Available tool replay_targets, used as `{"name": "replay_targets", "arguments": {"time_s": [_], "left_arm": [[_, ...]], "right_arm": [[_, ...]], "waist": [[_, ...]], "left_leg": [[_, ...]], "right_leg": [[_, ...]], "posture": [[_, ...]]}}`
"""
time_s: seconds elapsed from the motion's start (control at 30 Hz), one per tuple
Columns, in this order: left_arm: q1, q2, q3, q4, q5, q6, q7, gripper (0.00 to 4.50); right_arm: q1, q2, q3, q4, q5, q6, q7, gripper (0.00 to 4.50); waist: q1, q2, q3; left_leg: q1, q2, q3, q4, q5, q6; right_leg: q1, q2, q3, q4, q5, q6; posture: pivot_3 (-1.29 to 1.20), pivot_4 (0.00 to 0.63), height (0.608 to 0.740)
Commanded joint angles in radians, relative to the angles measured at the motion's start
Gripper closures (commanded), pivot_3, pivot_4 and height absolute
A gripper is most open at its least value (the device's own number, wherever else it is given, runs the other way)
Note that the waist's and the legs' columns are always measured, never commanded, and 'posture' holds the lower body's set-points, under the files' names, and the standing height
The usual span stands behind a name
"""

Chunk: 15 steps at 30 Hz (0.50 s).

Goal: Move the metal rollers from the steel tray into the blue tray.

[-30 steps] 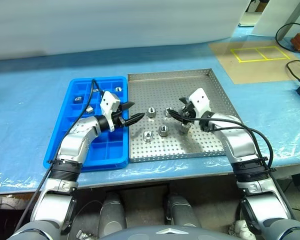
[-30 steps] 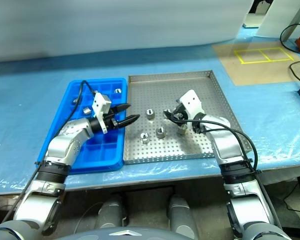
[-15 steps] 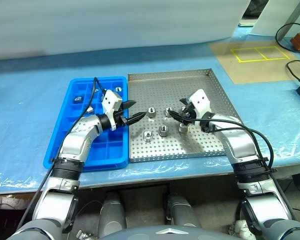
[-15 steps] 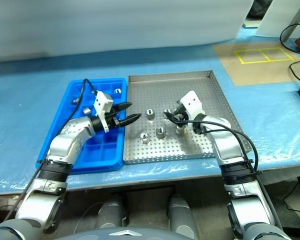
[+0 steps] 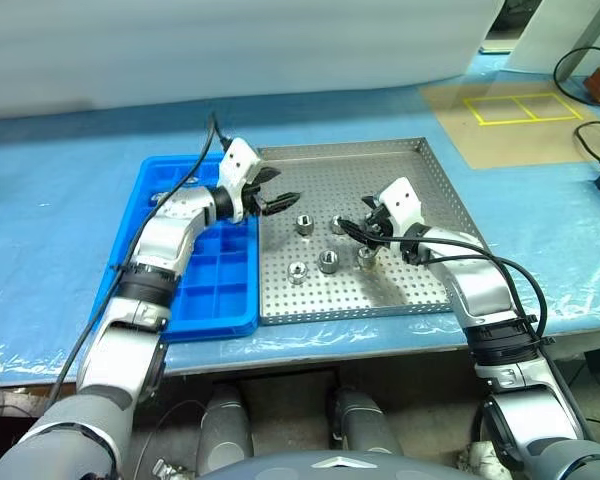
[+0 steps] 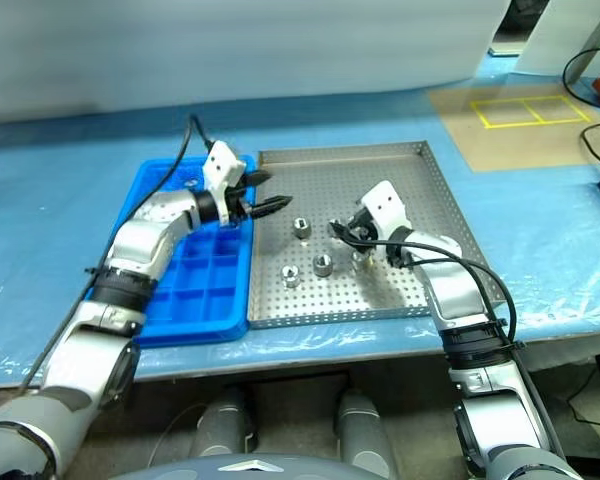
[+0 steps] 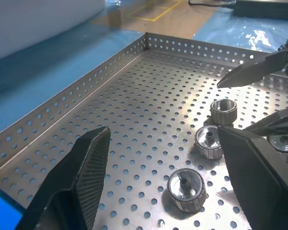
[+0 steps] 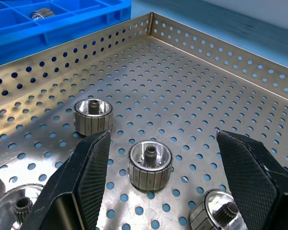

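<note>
While six rollers point(image 5: 327, 261) lie in steel tray point(image 5: 410, 160), left pincer point(image 5: 277, 199) hangs spread at its left edge beside blue tray point(image 5: 140, 265); right pincer point(image 5: 354, 227) spread over rollers, empty.

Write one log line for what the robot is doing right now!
left end effector: open, empty, over steel tray | right end effector: open, above metal rollers | blue tray: some rollers inside

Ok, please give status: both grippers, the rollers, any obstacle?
Left gripper open, empty, over steel tray. Right gripper open, empty, beside the metal rollers. Six still in steel tray. No obstacle seen.
</note>
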Motion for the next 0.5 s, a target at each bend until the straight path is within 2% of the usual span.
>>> {"name": "replay_targets", "arguments": {"time_s": [0.03, 0.3, 0.37, 0.5], "left_arm": [[-0.1, -0.009, -0.057, 0.127, 0.071, -0.126, -0.079, 0.75], [-0.266, -0.062, -0.208, 0.474, 0.27, -0.382, -0.214, 0.75], [-0.283, -0.071, -0.219, 0.522, 0.302, -0.434, -0.214, 0.75], [-0.32, -0.098, -0.259, 0.629, 0.404, -0.473, -0.105, 0.75]], "right_arm": [[0.008, -0.001, -0.027, -0.048, -0.002, -0.012, -0.024, 0.86], [0.072, 0.007, -0.036, -0.126, 0.004, 0.014, -0.071, 0.86], [0.083, 0.007, -0.038, -0.141, 0.003, 0.022, -0.083, 0.86], [0.104, 0.009, -0.042, -0.16, 0.005, 0.031, -0.101, 0.86]], "waist": [[-0.001, 0.0, 0.0], [-0.004, -0.001, 0.001], [-0.005, -0.001, 0.001], [-0.006, -0.002, 0.001]], "left_leg": [[0.0, 0.0, 0.0, 0.0, 0.0, 0.0], [0.001, 0.0, 0.0, 0.0, 0.0, 0.0], [0.001, -0.001, 0.0, 0.0, 0.0, 0.0], [0.001, -0.001, 0.0, 0.001, 0.0, 0.001]], "right_leg": [[0.0, 0.0, 0.0, 0.0, 0.0, 0.0], [0.001, 0.0, 0.001, 0.0, 0.0, 0.0], [0.001, 0.0, 0.001, 0.0, 0.0, 0.0], [0.001, 0.0, 0.001, 0.0, 0.0, 0.0]], "posture": [[-0.24, 0.15, 0.74], [-0.32, 0.15, 0.74], [-0.33, 0.15, 0.74], [-0.35, 0.15, 0.74]]}}
